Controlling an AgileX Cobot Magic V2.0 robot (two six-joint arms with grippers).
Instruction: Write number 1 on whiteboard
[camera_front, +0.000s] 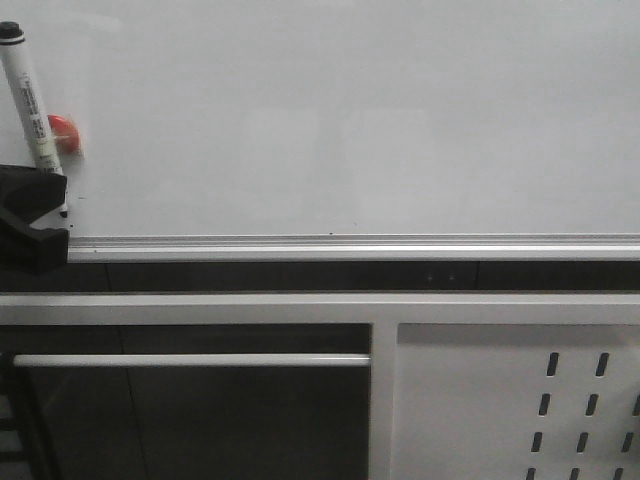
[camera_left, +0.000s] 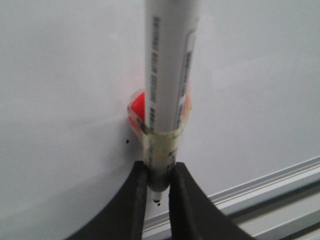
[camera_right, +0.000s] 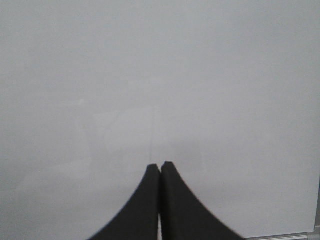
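Left arm's got the marker pinned, board still blank

So the left gripper (camera_left: 159, 186) has its jaws clamped tight on a marker pen (camera_left: 167, 90), holding it low on the barrel, just above the tip. The pen is white with black print down the side, and in the front view it stands nearly upright with its black cap end leaning a touch to the left. A band of clear tape wraps the barrel right above the jaws. The black tip (camera_left: 157, 196) pokes out below them, very close to the whiteboard (camera_front: 350, 130), though I can't tell if it's actually touching.

Right behind the pen there's a small red round thing (camera_left: 136, 111) taped to it, half hidden by the barrel. A couple of tiny black specks sit on the board near it.

The right gripper (camera_right: 160, 166) has its jaws pressed together with nothing in them, pointing at a bare patch of the board.

No number 1 anywhere that I can see, the board looks clean and glossy all the way to the silver edge rail (camera_front: 350, 243) along its bottom. Below the rail there's a white metal panel (camera_front: 480, 400) with slotted holes, off to the right
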